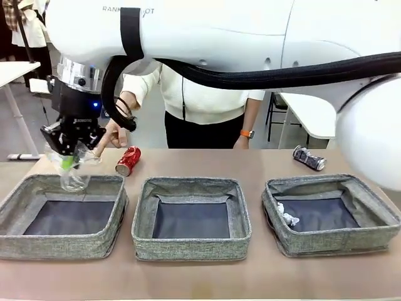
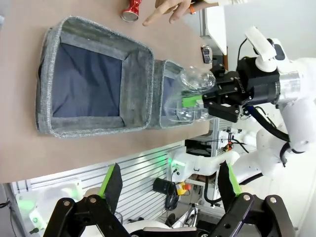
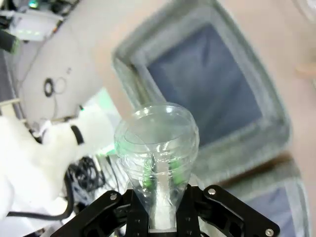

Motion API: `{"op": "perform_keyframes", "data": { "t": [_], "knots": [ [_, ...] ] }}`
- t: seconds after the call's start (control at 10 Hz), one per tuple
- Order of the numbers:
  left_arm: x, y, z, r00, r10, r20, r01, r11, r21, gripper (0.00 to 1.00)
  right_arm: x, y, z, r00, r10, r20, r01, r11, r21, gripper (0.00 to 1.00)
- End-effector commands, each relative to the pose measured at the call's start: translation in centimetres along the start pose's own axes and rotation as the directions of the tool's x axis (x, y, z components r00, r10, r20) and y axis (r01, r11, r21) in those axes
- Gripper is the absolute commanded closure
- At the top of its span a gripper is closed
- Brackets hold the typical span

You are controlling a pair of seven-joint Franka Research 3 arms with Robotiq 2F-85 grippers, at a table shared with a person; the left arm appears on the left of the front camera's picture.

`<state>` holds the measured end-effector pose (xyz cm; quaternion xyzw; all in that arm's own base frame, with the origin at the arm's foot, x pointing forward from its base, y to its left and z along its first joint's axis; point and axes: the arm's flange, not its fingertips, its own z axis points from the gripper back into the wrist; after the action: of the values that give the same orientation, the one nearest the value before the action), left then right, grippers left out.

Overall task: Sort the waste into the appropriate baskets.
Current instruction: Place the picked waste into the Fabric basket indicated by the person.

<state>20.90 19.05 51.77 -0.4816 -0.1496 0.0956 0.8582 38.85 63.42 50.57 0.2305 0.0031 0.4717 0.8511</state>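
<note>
Closest to the lens, the right arm spans the top of the front view from the right edge to the upper left. Below it, on the near part of the worktop, sit the left basket, the middle basket and the right basket, which has the crumpled paper ball in it. At left centre the right end effector is clamped shut on the clear plastic bottle, which hangs about level with the left basket's far rim. Beyond lie the red can, with the person's hand just beside it, and the dark-silver can at the right.

As I judge it, a release from here could land the light bottle on that rim and tip it out towards the hand. The squeezed wall could also cling to a pad.

The right wrist view gives the grip itself: green pads pinch the narrow end of the bottle, with its wide end towards dark lining. The left wrist view sets the bottle against the next basket along, so its true place over a bin is uncertain. At that view's lower edge the left end effector is spread wide and holds nothing.
</note>
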Motion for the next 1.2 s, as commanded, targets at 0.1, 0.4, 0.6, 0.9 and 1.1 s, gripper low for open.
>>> {"op": "perform_keyframes", "data": {
  "t": [0.1,0.4,0.6,0.9,1.1],
  "knots": [
    [-0.1,-0.2,0.2,1.000,0.016,0.014,-0.016,1.000,-0.015,0.00,-1.5,-1.3,-1.3,0.982,0.152,0.115,-0.159,0.986,0.052,0.84],
    [-0.1,-0.2,0.2,1.000,0.016,0.014,-0.016,1.000,-0.015,0.00,-1.8,-1.6,-1.5,0.986,0.123,0.109,-0.118,0.992,-0.050,0.28],
    [-0.1,-0.2,0.2,1.000,0.016,0.014,-0.016,1.000,-0.015,0.00,-2.2,-1.8,-1.2,0.984,0.130,0.124,-0.125,0.991,-0.041,0.00],
    [-0.1,-0.2,0.2,1.000,0.016,0.014,-0.016,1.000,-0.015,0.00,-2.9,-2.5,-0.4,0.983,0.120,0.141,-0.120,0.993,-0.004,0.00],
    [-0.1,-0.2,0.2,1.000,0.016,0.014,-0.016,1.000,-0.015,0.00,-3.2,-2.7,-0.2,0.987,0.095,0.132,-0.094,0.996,-0.007,0.00]
  ]
}}
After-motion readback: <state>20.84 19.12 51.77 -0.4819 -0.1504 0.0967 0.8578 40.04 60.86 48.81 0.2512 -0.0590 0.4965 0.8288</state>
